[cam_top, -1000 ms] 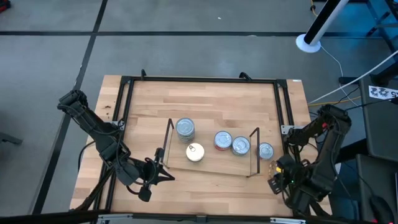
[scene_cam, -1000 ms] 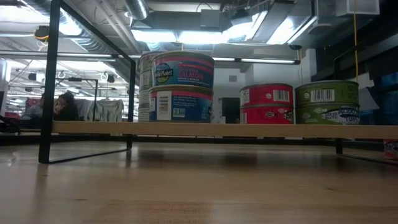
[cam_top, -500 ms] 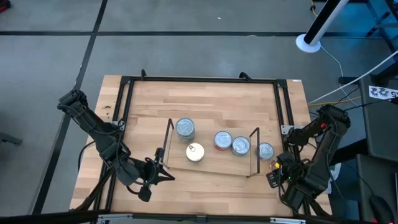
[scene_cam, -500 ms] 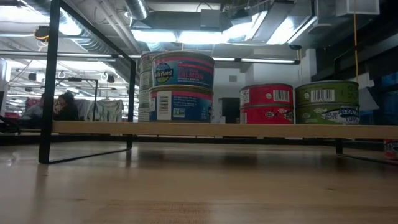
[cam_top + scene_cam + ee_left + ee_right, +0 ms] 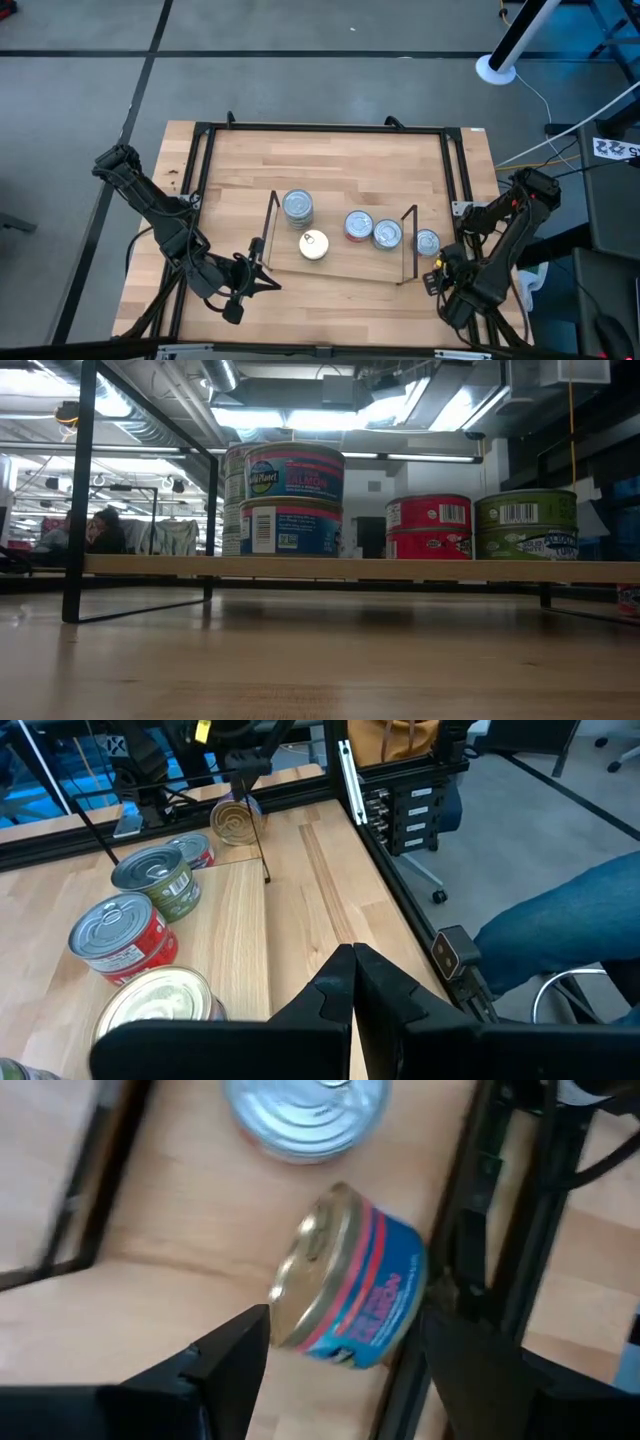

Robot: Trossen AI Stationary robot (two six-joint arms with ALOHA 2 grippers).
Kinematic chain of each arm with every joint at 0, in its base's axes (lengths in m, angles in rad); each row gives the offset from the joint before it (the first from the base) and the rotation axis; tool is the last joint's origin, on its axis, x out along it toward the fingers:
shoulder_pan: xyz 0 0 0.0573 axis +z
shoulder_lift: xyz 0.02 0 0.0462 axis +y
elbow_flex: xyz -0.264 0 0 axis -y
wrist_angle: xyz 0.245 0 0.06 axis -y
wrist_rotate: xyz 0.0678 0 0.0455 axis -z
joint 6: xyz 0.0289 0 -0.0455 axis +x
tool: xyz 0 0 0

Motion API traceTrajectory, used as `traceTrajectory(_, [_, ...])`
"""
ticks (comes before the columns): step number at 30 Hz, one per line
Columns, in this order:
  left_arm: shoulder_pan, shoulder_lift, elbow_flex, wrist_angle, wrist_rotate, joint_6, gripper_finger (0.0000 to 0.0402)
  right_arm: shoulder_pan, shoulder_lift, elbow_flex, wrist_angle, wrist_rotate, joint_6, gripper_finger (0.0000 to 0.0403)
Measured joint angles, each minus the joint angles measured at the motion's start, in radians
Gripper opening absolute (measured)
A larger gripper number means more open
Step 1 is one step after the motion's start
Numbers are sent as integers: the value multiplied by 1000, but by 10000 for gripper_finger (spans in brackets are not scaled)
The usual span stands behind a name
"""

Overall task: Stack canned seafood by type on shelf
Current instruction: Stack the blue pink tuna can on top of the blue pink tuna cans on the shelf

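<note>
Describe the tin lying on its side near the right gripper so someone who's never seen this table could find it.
Start at the shelf in the middle of the table and go past its right wire end. Beyond the upright silver-topped tin there, by the table's right edge, lies the blue tin before the right gripper. It alone is tipped on its side, gold top showing.

Tins on shelf, on table.

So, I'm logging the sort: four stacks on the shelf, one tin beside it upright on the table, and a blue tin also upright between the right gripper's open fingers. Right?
Not quite. The right wrist view shows the blue tin tipped on its side, not upright, between the right gripper's open fingers. The rest holds: four stacks on the shelf and a lone upright tin beside it.
</note>
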Motion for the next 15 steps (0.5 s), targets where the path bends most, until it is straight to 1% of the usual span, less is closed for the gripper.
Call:
traceTrajectory(5, [0,0,0,0,0,-1,4,0,0,-48,10,-63,15,262])
traceTrajectory(15, [0,0,0,0,0,-1,4,2,0,-61,23,-65,24,262])
